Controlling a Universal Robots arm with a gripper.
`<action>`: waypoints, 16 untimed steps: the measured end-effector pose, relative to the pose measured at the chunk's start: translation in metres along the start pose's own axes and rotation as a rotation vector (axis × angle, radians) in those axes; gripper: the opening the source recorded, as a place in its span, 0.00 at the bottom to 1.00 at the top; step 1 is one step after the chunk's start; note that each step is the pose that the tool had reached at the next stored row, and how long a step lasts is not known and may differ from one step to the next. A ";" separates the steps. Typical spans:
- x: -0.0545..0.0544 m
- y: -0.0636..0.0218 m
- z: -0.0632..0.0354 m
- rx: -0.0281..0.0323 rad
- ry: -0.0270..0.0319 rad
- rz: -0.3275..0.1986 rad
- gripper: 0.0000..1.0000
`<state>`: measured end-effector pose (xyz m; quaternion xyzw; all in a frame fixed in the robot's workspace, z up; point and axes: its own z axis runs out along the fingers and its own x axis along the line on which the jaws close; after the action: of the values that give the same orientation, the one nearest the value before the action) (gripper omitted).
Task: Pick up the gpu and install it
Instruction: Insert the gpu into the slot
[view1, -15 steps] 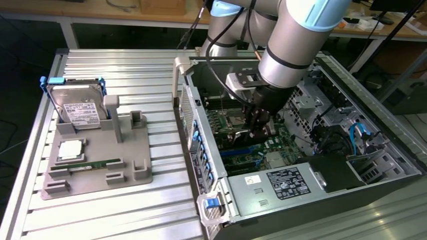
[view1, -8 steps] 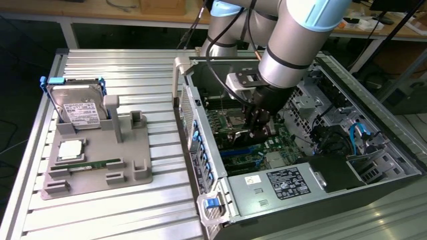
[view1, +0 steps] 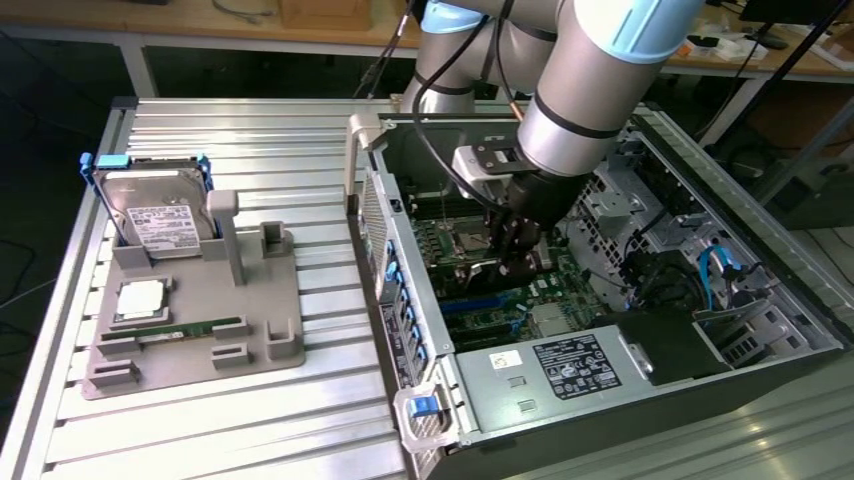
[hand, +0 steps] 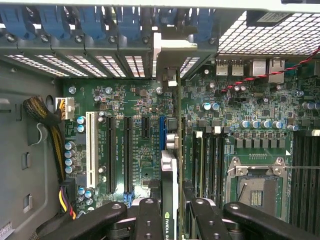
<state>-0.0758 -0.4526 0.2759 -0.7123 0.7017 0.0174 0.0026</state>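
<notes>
On the tabletop (view1: 267, 430), a holder (view1: 267, 315) sits at the exterior view's left, with a hard drive (view1: 154, 205) standing at its back and a memory stick (view1: 194, 329) lying nearer the front. Right of it is the open case (view1: 400, 230). Inside, the tool (view1: 521, 255) is over the motherboard (hand: 130, 100), the gpu (hand: 170, 170) on edge between its fingers.

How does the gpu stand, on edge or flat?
On edge, inside the case: the gpu shows edge-on, clamped in the gripper, over the motherboard. Fully seated: cannot tell.

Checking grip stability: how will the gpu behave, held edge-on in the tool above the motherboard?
The gpu is a thin board seen edge-on: probably stiff, not floppy. Pinched in the tool by one edge, it may pivot if nudged.
</notes>
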 end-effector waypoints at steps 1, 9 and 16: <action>0.000 0.0000 0.0000 0.0000 0.0000 0.000 0.27; 0.004 0.0000 -0.0001 0.0000 -0.0002 0.000 0.27; 0.006 0.0001 -0.0002 0.0000 -0.0002 0.000 0.27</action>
<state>-0.0758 -0.4589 0.2759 -0.7123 0.7016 0.0174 0.0026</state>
